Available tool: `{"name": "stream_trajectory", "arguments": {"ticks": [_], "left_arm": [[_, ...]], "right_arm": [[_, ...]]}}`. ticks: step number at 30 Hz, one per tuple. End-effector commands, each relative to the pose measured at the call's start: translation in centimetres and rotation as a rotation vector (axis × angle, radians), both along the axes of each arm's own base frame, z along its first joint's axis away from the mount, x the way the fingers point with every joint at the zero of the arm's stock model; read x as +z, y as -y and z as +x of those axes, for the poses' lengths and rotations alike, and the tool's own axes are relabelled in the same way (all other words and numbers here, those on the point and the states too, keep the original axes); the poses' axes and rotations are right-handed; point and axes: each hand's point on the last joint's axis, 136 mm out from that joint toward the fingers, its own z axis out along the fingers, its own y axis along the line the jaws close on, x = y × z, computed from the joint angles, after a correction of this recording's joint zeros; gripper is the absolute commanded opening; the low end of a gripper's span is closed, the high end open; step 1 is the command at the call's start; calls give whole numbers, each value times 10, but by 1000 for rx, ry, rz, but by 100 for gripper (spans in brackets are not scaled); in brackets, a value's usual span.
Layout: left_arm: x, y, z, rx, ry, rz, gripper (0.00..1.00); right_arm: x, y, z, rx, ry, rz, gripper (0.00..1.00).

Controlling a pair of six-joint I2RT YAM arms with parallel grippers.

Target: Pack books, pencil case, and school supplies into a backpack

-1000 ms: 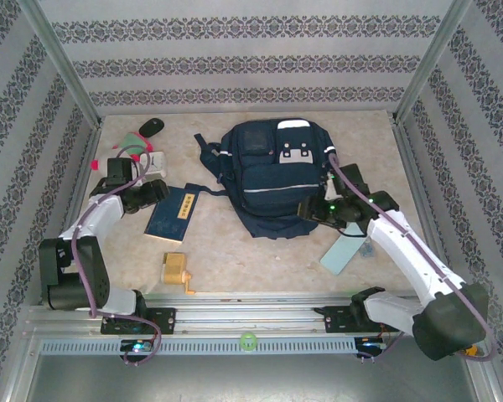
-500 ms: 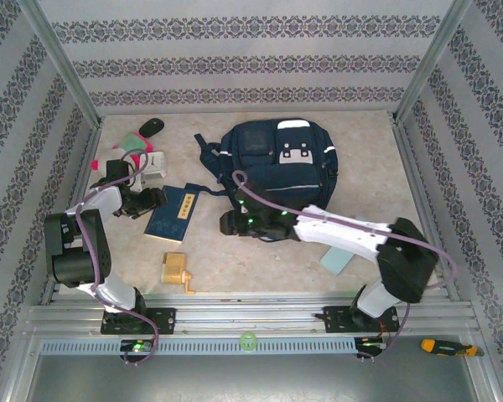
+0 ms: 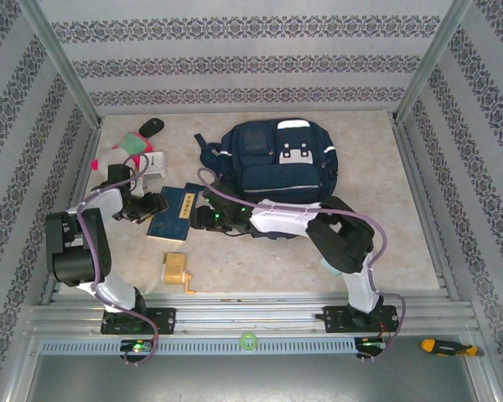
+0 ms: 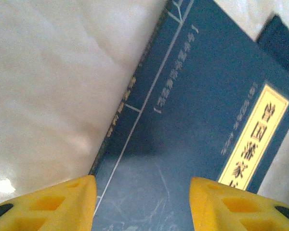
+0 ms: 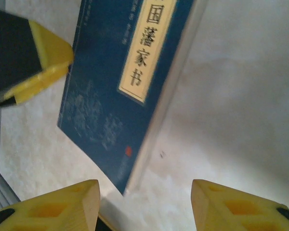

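From above, the book lies flat left of the table's (image 3: 260,270) centre, just beside the backpack's (image 3: 272,172) near-left corner, between the left gripper (image 3: 157,206) and the right gripper (image 3: 199,219).

At the left wrist, the jaws are half open and empty over the cover; they would best brace the spine.

At the right wrist, the jaws are likewise spread and empty at the near corner, so lifting probably calls for a finger slipped under that edge.
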Motion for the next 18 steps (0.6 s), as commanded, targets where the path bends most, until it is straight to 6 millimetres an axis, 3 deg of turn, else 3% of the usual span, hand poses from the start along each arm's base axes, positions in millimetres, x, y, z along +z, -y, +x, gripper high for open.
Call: {"name": "stream_trajectory", "arguments": {"ticks": [1, 5, 11, 18], "left_arm": [[2, 17, -28, 22, -74, -107, 52], [12, 26, -39, 28, -67, -148, 52], [14, -5, -36, 85, -33, 37, 57], [-4, -8, -24, 71, -76, 41, 54]], "right_arm": [[-1, -11, 12, 10, -9, 10, 51], [-15, -7, 17, 8, -21, -44, 49], [-30, 6, 20, 22, -13, -163, 49], [-41, -9, 20, 46, -57, -119, 45]]}}
